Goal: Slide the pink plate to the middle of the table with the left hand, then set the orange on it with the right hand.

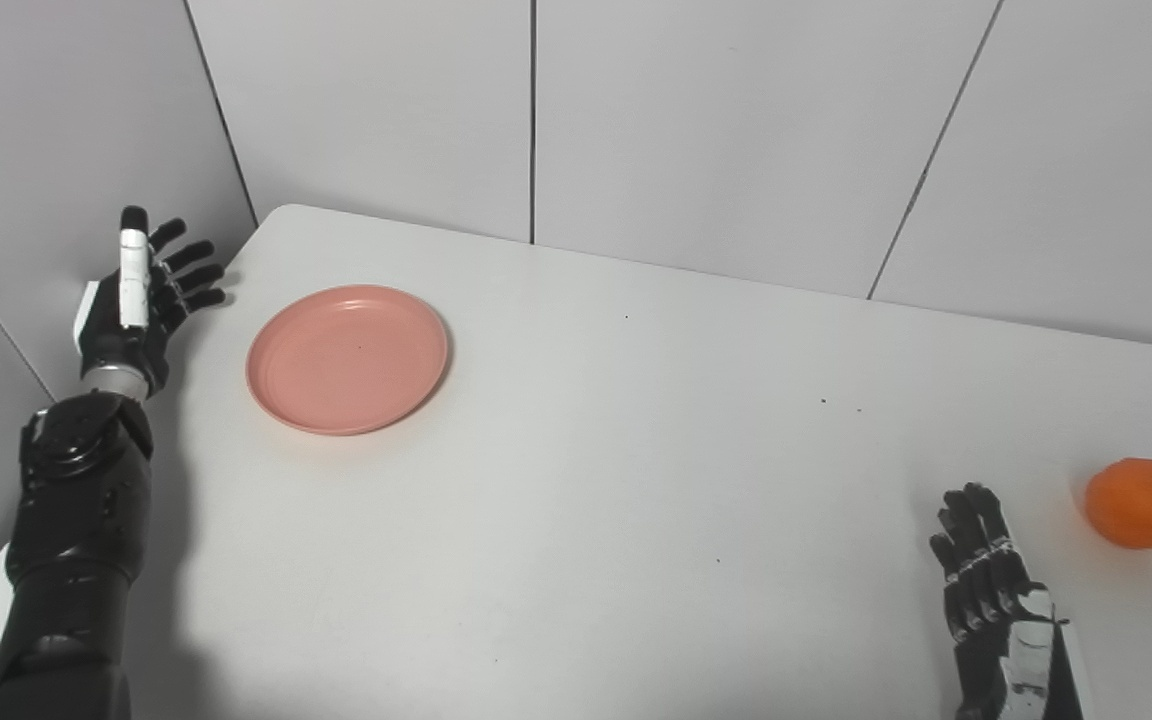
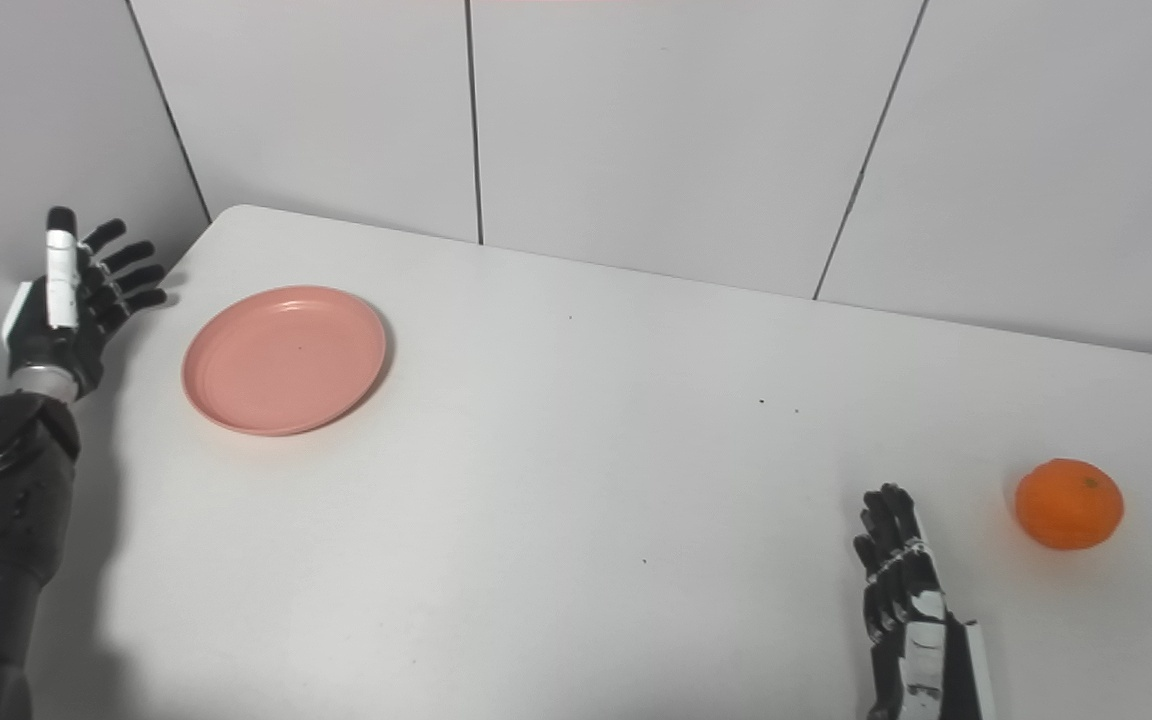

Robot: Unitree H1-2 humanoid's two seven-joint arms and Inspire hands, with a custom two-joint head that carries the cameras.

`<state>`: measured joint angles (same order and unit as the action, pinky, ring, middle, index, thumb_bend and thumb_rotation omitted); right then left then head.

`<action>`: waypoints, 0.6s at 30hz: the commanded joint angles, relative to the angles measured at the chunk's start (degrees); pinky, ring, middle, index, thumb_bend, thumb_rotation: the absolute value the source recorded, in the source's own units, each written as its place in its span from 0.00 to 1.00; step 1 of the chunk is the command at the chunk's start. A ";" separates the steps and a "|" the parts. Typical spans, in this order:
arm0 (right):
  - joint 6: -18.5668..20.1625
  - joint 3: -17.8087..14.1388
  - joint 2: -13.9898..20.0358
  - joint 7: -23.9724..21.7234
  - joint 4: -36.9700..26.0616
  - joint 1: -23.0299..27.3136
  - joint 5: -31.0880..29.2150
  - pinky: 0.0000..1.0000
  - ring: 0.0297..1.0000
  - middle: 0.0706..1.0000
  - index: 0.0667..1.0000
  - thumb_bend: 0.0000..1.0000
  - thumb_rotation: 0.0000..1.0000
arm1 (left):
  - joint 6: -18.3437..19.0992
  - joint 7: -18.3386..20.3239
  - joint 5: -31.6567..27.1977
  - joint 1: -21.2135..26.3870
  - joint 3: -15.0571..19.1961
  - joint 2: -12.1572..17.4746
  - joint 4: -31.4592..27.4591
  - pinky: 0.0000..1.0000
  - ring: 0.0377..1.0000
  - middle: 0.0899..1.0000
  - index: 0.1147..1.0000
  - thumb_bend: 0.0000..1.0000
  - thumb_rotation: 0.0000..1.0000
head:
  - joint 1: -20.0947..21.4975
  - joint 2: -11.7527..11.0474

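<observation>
Nearest, the right hand (image 1: pixel 1001 610) is resting low on the table (image 1: pixel 636 480), fingers straight, holding nothing. Left hand (image 1: pixel 141 305) is hovering wide at the table's left edge. Plate (image 1: pixel 347 359) is sitting near it; orange (image 1: pixel 1141 503) is lying beside the right hand.

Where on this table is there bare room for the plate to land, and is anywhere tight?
The widest bare patch is the table middle, bordered by the pink plate on the left and the right hand and orange. Tightest: the left edge, where the open left hand sits just beside the plate.
</observation>
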<state>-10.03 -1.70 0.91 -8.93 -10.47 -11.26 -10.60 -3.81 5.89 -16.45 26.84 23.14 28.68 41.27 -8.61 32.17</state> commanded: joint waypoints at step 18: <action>-0.14 0.40 1.06 0.39 0.25 -2.91 1.45 1.00 0.98 0.94 0.93 0.85 1.00 | -5.99 3.42 -0.40 2.88 -4.64 -2.57 1.62 0.79 0.81 0.82 0.83 1.00 1.00 | 1.53 0.46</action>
<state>-10.02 -1.20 0.98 -8.52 -11.10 -11.53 -9.59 -9.72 7.96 -16.58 27.93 19.24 25.93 43.42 -7.21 32.61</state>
